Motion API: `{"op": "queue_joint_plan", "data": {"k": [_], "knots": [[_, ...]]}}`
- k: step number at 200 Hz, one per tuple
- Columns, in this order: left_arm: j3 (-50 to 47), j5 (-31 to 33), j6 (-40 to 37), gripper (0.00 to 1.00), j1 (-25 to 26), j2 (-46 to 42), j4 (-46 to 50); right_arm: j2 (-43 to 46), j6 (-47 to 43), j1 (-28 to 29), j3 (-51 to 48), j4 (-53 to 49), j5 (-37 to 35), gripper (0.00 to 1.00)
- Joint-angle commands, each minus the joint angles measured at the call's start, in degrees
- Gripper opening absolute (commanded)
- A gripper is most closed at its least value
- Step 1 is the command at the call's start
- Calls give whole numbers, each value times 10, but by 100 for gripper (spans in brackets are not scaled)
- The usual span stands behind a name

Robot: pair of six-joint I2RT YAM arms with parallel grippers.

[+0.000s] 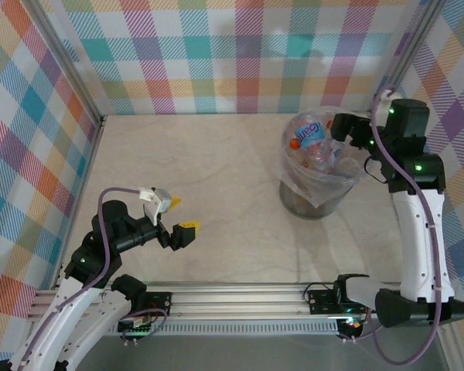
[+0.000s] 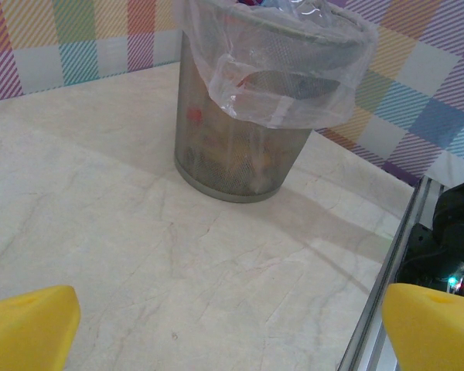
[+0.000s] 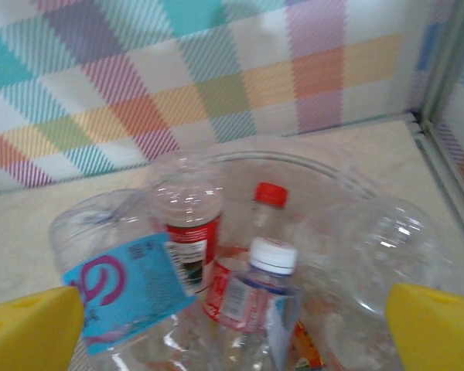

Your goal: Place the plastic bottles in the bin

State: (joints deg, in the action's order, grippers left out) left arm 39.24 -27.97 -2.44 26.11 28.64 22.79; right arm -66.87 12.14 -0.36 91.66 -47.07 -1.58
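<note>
Two claws: the left gripper (image 1: 182, 215) hovers at 7 o'clock above the table with its yellow pads (image 2: 31, 328) spread wide and holding nothing. The right gripper (image 1: 342, 133) hangs over the bin's mouth at 2 o'clock, also spread wide with nothing between its pads (image 3: 433, 328).
Around: a clear bag liner (image 2: 294, 100) is folded over the bin's rim and bunches down the outside. The right arm's black cables run just beside the bin at its 3 o'clock.
Between: bare tabletop lies between the left gripper and the bin.
Bin (image 1: 317, 202): stands upright at 2 o'clock on the table, mouth up, narrowing toward its base.
Plastic bottles (image 3: 240, 263): all are inside the bin, heaped to the rim.
Blue-label bottle (image 3: 127, 286): lies tilted on top of the heap, long axis slanted (which end carries the cap I cannot tell).
Red-label bottle (image 3: 189, 232): roughly upright.
White-cap bottle (image 3: 263, 286): cap up, leaning slightly toward 1 o'clock.
Red-cap bottle (image 3: 271, 195): cap up, behind the white-cap one.
Surface: pale, marble-veined table (image 1: 216, 170).
Room: pastel plaid walls (image 1: 216, 54) on three sides with aluminium corner posts (image 3: 448, 62). A metal rail (image 1: 247, 294) at 6 o'clock carries both arm bases.
</note>
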Motion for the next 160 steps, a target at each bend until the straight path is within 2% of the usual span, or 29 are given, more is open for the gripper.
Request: {"op": "queue_joint_plan", "data": {"k": [1, 20, 58, 160], "knots": [[7, -4, -5, 100, -3, -6, 2, 19, 57, -53, -30, 12, 25, 100], [7, -5, -5, 100, -3, -4, 2, 29, 87, -111, -72, 26, 62, 100], [7, -4, -6, 100, -3, -7, 4, 37, 155, -219, -185, 132, 248, 100], [7, 1, -7, 100, -3, -11, 5, 24, 210, -230, -266, 252, 373, 100]]}}
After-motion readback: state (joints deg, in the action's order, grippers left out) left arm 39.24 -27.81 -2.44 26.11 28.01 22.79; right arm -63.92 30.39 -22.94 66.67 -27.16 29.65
